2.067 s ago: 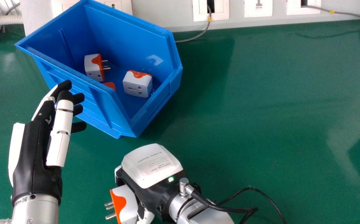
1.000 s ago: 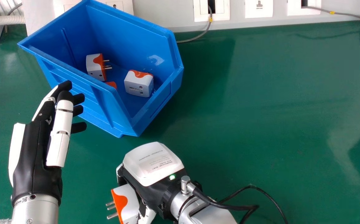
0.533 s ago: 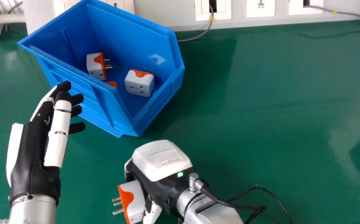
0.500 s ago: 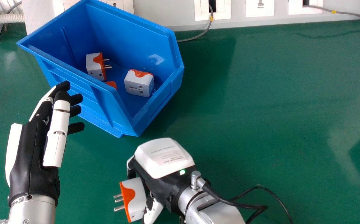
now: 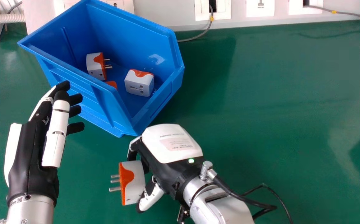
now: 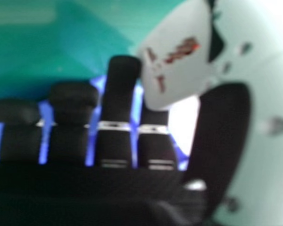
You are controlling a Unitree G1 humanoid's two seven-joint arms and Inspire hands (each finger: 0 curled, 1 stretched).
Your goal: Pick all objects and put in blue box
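Blue box: the open-topped blue plastic box (image 5: 130,34) stands ahead of your right hand; its near corner is just beyond the back of the hand in the head view. Whether the two touch, you cannot tell.
Left hand: the black and white left hand (image 5: 32,149) is at the box's left near side, with its fingers almost straight and nothing held.
Right hand: the black and white right hand (image 5: 170,158) is curled, partly closed, around one adapter, between fingers and thumb. It carries the load, so it should be the one to deliver.
Held adapter: the white and orange plastic plug adapter (image 5: 135,186) is on the left side of the right hand, outside the box. Its body looks longer from near to far. The box opening lies forward of it, so your coming move probably must go forward and clear the rim; height is not possible to judge here.
Adapters in box: two white and orange ones (image 5: 95,67) (image 5: 139,82), and an orange part (image 5: 111,84) of probably one more.
Metal pins: the held adapter's pins (image 5: 115,189) point left, across the way to the box.
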